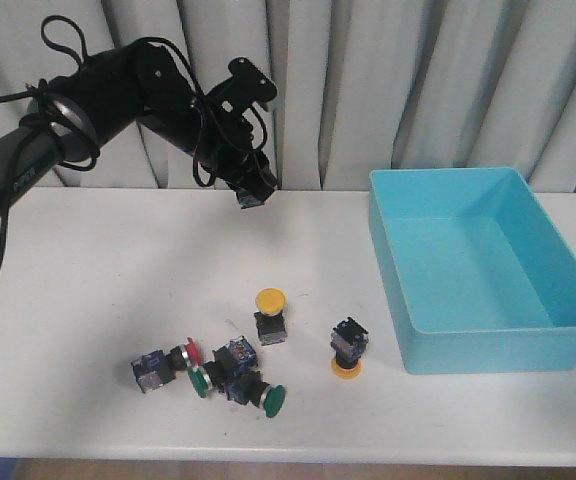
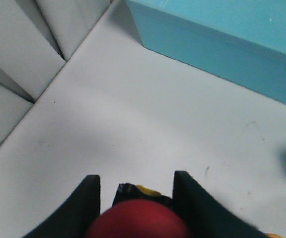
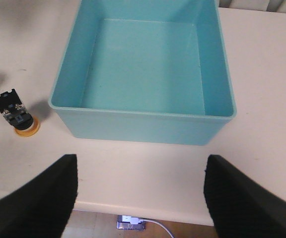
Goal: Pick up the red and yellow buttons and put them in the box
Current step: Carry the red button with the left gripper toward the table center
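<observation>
The left jaws (image 2: 135, 208) are clamped on a red button (image 2: 137, 220), raised above the bench (image 1: 118, 270) well left of the box (image 1: 483, 265). The right jaws (image 3: 140, 191) stand wide apart — hovering at the near wall of the box. On the bench lie yellow buttons (image 1: 270, 315) — one upright, one overturned (image 1: 348, 350) — beside a red one (image 1: 163, 362) and green-capped switches (image 1: 240, 378).

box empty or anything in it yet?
Empty. The box shows only bare turquoise floor in the right wrist view; the front view agrees, no buttons inside.
</observation>
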